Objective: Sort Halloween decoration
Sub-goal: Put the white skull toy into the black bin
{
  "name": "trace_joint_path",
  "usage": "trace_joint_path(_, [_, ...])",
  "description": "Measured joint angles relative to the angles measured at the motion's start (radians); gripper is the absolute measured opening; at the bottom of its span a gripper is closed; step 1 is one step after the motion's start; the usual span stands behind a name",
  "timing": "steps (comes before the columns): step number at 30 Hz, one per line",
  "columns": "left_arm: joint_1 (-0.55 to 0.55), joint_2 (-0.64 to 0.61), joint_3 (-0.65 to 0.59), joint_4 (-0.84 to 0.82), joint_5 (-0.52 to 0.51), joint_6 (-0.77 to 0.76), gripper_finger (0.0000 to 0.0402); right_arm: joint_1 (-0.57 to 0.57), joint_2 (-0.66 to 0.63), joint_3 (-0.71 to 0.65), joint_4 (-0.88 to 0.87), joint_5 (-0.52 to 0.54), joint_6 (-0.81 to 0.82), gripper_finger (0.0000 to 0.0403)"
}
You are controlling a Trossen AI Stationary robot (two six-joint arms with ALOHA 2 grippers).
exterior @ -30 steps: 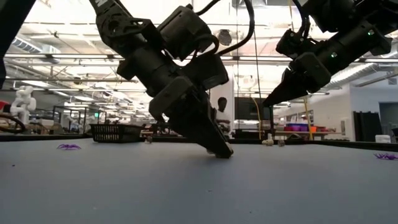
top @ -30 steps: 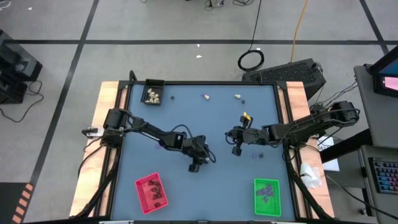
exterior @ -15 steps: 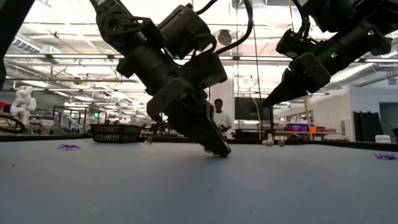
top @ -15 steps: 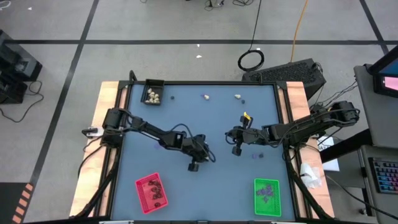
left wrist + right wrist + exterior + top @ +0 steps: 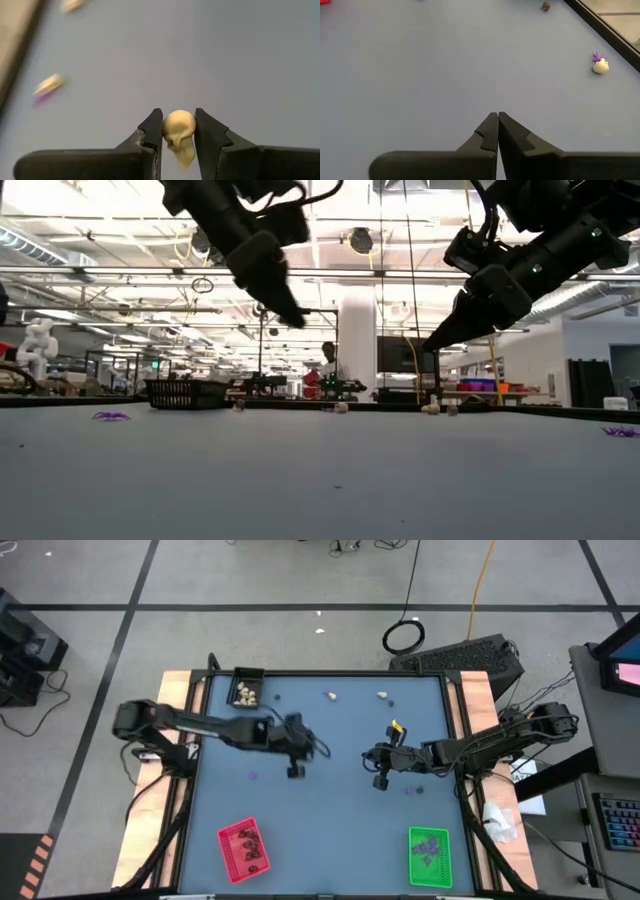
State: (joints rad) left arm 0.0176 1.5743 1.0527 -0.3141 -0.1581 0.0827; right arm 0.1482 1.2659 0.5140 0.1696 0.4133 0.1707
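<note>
Industrial lab hall: exposed ceiling trusses (image 5: 120, 275), workbenches (image 5: 300, 388), floor tape (image 5: 300, 607).

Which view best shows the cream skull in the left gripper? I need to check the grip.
The left wrist view: the cream skull sits clamped between the left gripper's fingers, above the blue table. The high view shows only the gripper from above, hiding the skull. The low view shows the raised fingers; the skull can't be made out.
</note>
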Motion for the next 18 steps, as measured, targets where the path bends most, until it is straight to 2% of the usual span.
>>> trace_joint_path(4, [0.117,-0.098,0.0,-0.164,-0.095,-0.049,0.0068,0.0,0.0,0.0,0.001,0.0,0.0,0.0])
trace_joint_path(8, [0.282,-0.13,-0.005,-0.313,-0.14,-0.081,0.0065,0.0,0.0,0.0,0.001,0.0,0.0,0.0])
trace_joint_path(13, [0.487,-0.128,-0.071,-0.319,-0.137,-0.076,0.0065,0.0,0.0,0.0,0.002,0.0,0.0,0.0])
trace_joint_path(18, [0.67,-0.122,-0.154,-0.239,-0.104,-0.043,0.0065,0.0,0.0,0.0,0.002,0.0,0.0,0.0])
